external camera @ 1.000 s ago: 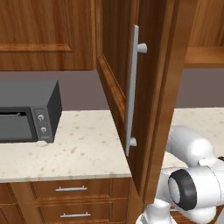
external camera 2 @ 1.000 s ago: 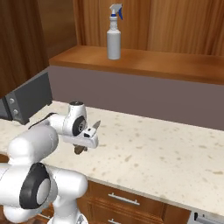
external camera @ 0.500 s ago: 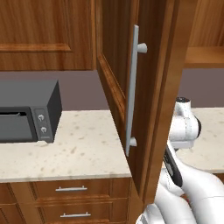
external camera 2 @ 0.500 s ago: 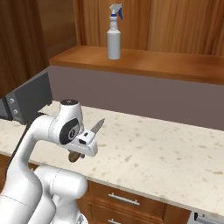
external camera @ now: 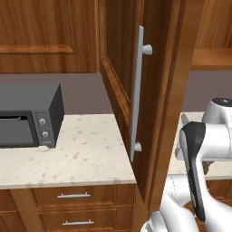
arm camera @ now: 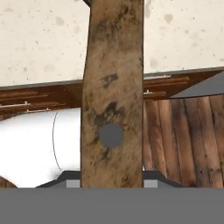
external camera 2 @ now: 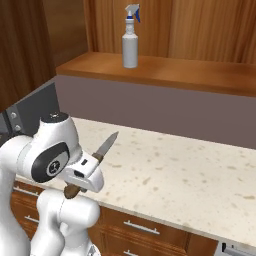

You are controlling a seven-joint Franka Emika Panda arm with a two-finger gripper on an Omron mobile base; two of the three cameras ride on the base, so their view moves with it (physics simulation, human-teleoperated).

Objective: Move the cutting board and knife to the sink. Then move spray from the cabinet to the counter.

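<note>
White two-finger gripper (external camera 2: 82,176) pinching small knife (external camera 2: 95,161) by its brown wooden handle, silver blade angled up.
Knife held above the beige speckled stone counter (external camera 2: 175,175); small white spray bottle (external camera 2: 130,37) stands upright on the reddish-brown cabinet shelf (external camera 2: 170,72) behind, well apart.

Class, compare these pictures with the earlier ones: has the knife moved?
Yes. In the right base view the knife, held in the gripper, has risen and tilted blade-up, judged against the fixed spray on its shelf.
</note>
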